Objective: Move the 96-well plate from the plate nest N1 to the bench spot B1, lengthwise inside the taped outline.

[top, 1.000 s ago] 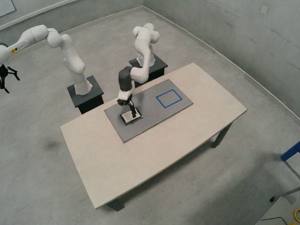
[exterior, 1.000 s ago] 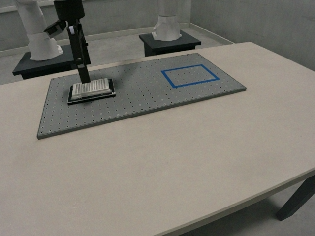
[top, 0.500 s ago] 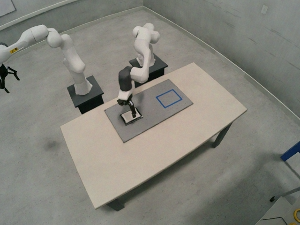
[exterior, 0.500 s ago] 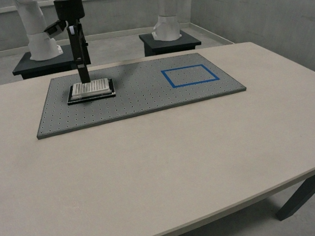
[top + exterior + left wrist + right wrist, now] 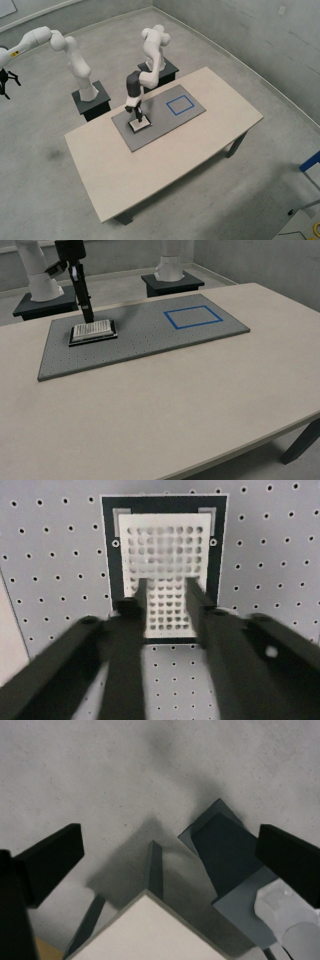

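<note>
the left arm (image 5: 151, 44) (image 5: 170, 267) is folding at its elbow above and behind its tool, and its dark wrist section (image 5: 133, 83) is sitting over the left gripper (image 5: 140, 120) (image 5: 89, 322) (image 5: 167, 582), which is pointing down, its fingers standing apart with a narrow gap between the tips. the right arm (image 5: 78, 62) (image 5: 36, 273) is reaching out sideways, its white wrist (image 5: 5, 58) bending above the right gripper (image 5: 14, 91) (image 5: 170, 840), which is hanging downward with both fingers spreading wide.

L gripper (image 5: 140, 120) (image 5: 89, 321) (image 5: 166, 584) — fingers now closer tog., visible fingertip shifted slightly vs. earlier
</note>
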